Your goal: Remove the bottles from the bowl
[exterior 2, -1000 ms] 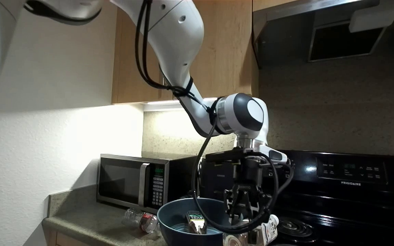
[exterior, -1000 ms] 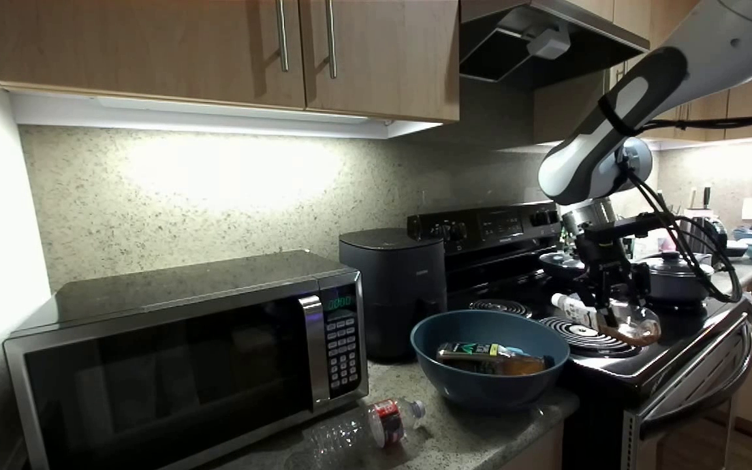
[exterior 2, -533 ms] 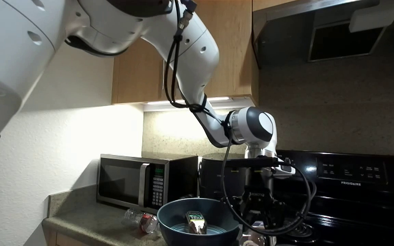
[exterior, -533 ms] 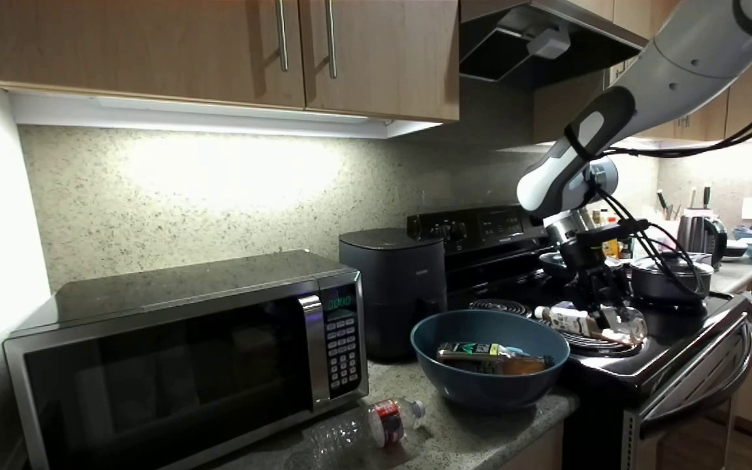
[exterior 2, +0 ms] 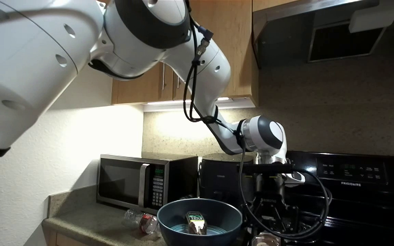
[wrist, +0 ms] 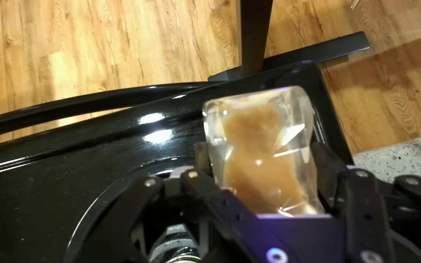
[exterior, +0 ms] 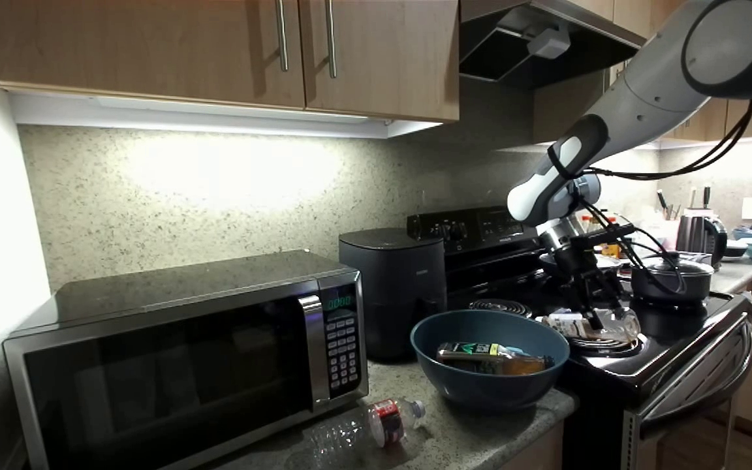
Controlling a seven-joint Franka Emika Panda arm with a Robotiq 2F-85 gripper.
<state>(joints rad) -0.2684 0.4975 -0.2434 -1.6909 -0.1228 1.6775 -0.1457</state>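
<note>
So the end effector [wrist: 262, 159] is standing fairly wide around a clear bottle [wrist: 258, 138], one jaw on each side. Honestly can't tell if it's actually squeezing or just sitting alongside. In an exterior view that bottle is on its side at the right of the frame, over a stove burner [exterior: 595, 346]; can't make out whether its full weight is on the coil. The bowl [exterior: 490, 391] is lower right of centre with a green-labelled bottle [exterior: 470, 351] lying in it, so I'd call the job partway. There's also a red-labelled bottle [exterior: 386, 423] on the surface [exterior: 464, 436], bottom middle.

Handling-wise, my guess: the clear one is thin smooth plastic, light, a bit squishy and kinda slippery, not gonna shatter. Brown patch showing in it could be leftover liquid, which would slosh if tipped. I'd hold it across mid-body with a gentle squeeze: too hard and it dents, too near an end and it probably swings. The one in the bowl may be heavier; I'd go for its middle too.
</note>
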